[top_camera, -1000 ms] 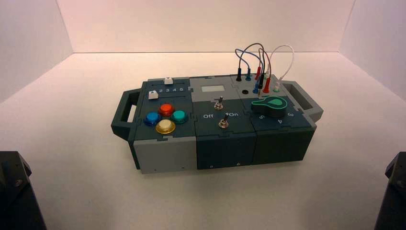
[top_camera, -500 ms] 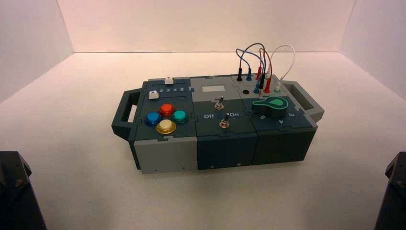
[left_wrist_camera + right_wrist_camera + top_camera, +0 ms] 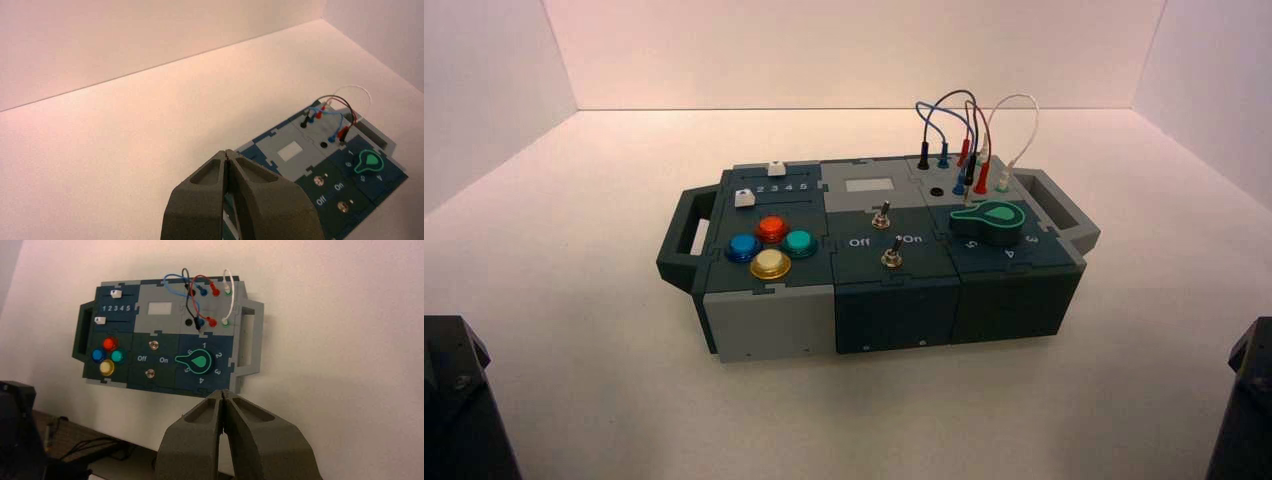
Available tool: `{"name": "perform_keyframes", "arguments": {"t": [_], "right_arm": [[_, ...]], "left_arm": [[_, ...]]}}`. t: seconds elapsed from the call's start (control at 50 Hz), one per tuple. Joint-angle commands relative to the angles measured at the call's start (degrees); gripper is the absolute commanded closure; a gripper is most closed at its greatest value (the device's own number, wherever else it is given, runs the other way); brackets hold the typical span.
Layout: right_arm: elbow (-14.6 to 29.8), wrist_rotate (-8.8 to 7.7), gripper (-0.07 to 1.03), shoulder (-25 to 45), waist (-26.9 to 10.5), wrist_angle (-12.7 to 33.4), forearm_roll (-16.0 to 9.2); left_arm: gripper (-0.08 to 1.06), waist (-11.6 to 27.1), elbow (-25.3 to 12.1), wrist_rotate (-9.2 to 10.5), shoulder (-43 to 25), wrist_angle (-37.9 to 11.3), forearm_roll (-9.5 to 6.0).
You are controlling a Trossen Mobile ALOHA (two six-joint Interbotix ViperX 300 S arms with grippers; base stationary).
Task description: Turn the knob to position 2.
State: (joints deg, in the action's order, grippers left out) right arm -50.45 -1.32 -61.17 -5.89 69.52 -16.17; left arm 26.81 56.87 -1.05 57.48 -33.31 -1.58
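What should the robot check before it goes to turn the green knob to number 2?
1. Knob in view and nothing covering it: ok.
2. Pointer already at 2: not ok; it points toward the On label, away from the 2.
3. Right gripper open to take the knob: not ok; shut, held back from the box.
4. Left gripper out of the way: ok; shut, held back.
5. Wires clear of the knob: ok; they arch behind it.

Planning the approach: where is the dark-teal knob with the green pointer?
High view: the knob tops the box's right section, beside the toggle switches, before the wire plugs.
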Motion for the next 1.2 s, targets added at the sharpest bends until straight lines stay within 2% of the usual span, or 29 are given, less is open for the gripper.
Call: {"name": "perform_keyframes", "arguments": {"t": [0.02, 0.26, 0.4, 0.58, 0.72, 1.0, 1.2], "right_arm": [[0.6, -0.18, 0.99, 0.0, 0.1, 0.0, -0.7], [-0.6, -0.26, 0.99, -0.7, 0.1, 0.1, -1.0], [-1.3, -0.62, 0.99, -0.7, 0.1, 0.1, -1.0], [-1.8, -1.14, 0.99, -0.7, 0.1, 0.1, -0.9], [-2.0, -2.29, 0.99, -0.7, 0.1, 0.1, -0.9], [-2.8, -3.25, 0.99, -0.8, -0.3, 0.1, -1.0], [-3.8, -3.87, 0.99, -0.8, -0.3, 0.2, -0.9]], "left_arm": [[1.01, 1.9, -1.9, -0.18, -2.0, -0.5, -0.26], [1.01, 7.4, -2.3, 0.18, -6.4, -0.9, -0.62], [1.01, 10.3, -4.0, 0.26, -10.2, -3.9, -2.11], [1.01, 13.1, -6.1, 0.70, -14.8, -5.8, -2.99], [1.01, 15.6, -7.9, 0.97, -19.0, -6.4, -5.10], [1.01, 18.7, -10.6, 0.97, -26.4, -6.7, -9.14], [1.01, 23.5, -13.4, 1.23, -31.9, -8.3, -10.11]]}}
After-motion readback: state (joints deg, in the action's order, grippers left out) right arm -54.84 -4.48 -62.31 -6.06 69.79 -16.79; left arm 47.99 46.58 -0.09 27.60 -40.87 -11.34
